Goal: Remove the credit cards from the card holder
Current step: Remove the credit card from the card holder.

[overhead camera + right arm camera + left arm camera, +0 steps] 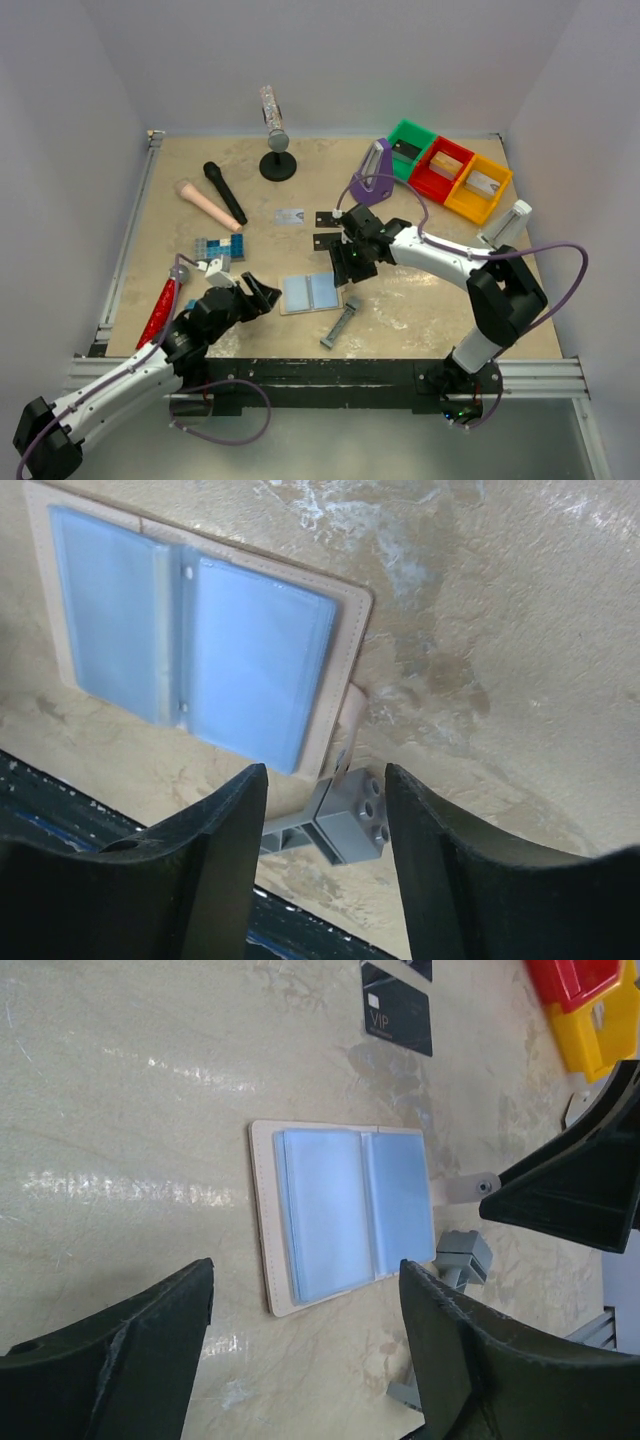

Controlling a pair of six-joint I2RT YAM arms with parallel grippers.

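The card holder [310, 292] lies open and flat on the table, pale blue-grey inside with a tan rim; no card shows in its pockets. It also shows in the left wrist view [345, 1210] and the right wrist view [190, 645]. A silver-grey card [289, 215] and two black cards [330, 218] [328, 241] lie on the table behind it; one black card reads VIP [398, 1020]. My left gripper [262, 295] [305, 1360] is open and empty just left of the holder. My right gripper [345, 262] [325, 870] is open and empty above the holder's right edge.
A grey studded bar [340, 325] [350, 815] lies at the holder's near right corner. A blue brick [222, 248], a red-handled tool [160, 310], a black microphone [225, 192] and a stand [277, 165] are at left and back. Coloured bins [450, 175] stand back right.
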